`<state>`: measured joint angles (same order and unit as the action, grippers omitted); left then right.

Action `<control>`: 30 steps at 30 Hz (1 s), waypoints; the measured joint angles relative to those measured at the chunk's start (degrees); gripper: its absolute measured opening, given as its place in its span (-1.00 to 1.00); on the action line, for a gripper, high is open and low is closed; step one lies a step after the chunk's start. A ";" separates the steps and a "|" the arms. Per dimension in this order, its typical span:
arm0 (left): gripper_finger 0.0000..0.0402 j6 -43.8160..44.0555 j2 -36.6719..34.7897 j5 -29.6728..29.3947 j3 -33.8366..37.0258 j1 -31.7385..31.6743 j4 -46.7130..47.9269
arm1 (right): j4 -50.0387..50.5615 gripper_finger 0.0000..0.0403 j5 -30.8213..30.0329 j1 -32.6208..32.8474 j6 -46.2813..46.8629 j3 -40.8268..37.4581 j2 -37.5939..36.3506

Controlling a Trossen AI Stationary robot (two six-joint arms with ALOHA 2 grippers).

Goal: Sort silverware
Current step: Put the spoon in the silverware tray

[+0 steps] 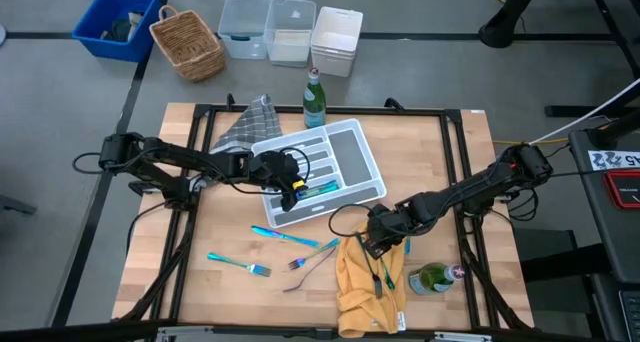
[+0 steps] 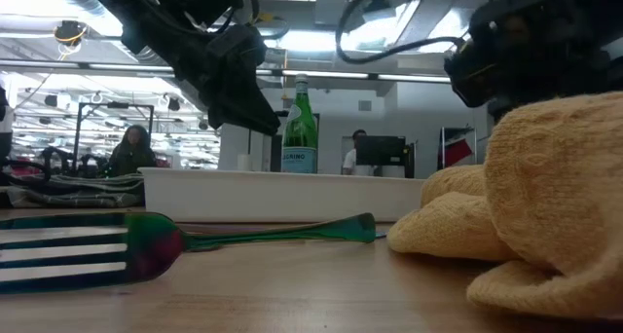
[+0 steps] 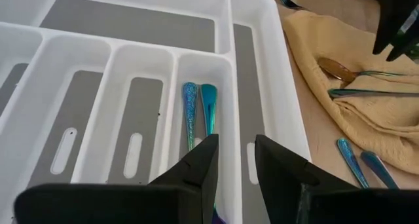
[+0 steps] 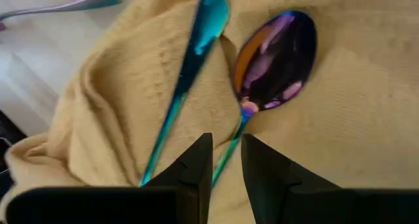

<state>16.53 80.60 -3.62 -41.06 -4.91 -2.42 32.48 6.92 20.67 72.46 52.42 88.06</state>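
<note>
The white divided tray (image 1: 365,147) stands at the table's middle. Two teal pieces (image 3: 208,109) lie side by side in one of its narrow compartments. My left gripper (image 3: 236,162) hangs over that compartment (image 1: 292,187), slightly open and empty. A purple-bowled spoon (image 4: 275,60) and a teal piece (image 4: 190,67) lie on the yellow cloth (image 1: 360,292). My right gripper (image 1: 375,244) is low over them, slightly open (image 4: 227,155). A teal knife (image 1: 278,234), a fork (image 1: 242,263) and another piece (image 1: 312,260) lie on the wood near the front. My right gripper comes from above at the spoon's thin handle (image 4: 230,152), which runs into the narrow gap between the two fingers. I cannot tell whether they touch it. The spoon lies flat on the yellow cloth.
A green bottle (image 1: 314,100) stands behind the tray and another (image 1: 432,278) lies beside the yellow cloth. A checked cloth (image 1: 250,122) lies at the tray's far left corner. Bins and a basket (image 1: 187,44) sit beyond the table. People show in the room behind (image 2: 131,148).
</note>
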 joint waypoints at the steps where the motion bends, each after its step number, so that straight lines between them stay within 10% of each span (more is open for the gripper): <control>1: -0.55 0.00 0.00 -0.02 0.00 -0.02 0.00 | -0.02 -0.59 0.00 0.00 0.00 -0.27 0.01; 30: -0.55 0.00 0.00 -0.02 0.00 -0.02 0.07 | -5.60 -0.74 4.24 -0.09 -1.11 -1.55 8.76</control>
<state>16.53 80.60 -3.64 -41.06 -4.93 -2.35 26.87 11.16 20.58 71.35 50.87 96.81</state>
